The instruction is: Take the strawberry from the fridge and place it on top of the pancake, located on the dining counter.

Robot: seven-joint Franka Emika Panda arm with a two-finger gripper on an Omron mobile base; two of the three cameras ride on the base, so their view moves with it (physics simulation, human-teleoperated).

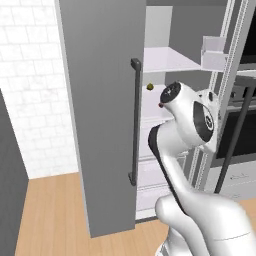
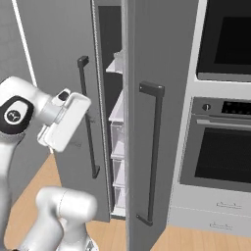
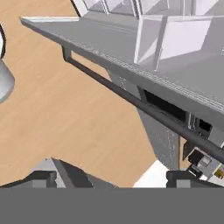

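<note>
Nearest you, the arm (image 1: 180, 150) rises from the base and bends toward the fridge (image 1: 107, 115), and in the hand view the gripper (image 3: 111, 177) shows both dark tips spread wide at the bottom edge with nothing between them, so the jaws are open and empty. Just past the tips you look down on the wood floor (image 3: 65, 113) and along the edge of an opened fridge door (image 3: 109, 46), with its long dark bar handle (image 3: 131, 103) running diagonally across the view and clear door bins above it. Further in, the left base view shows the fridge standing open on its right side, white shelves (image 1: 167, 60) and drawers exposed. On the middle shelf, just beyond the arm's wrist, sit a small red item that I judge to be the strawberry (image 1: 160, 105) and a small dark yellowish item (image 1: 149, 87) a little above and left of it; both are too small to be sure of. Farthest right stands the dark built-in oven (image 2: 220, 147). By my reading you are early: the fridge is open, but the strawberry is not yet grasped, and the carry to the pancake on the dining counter is all left to do.
</note>
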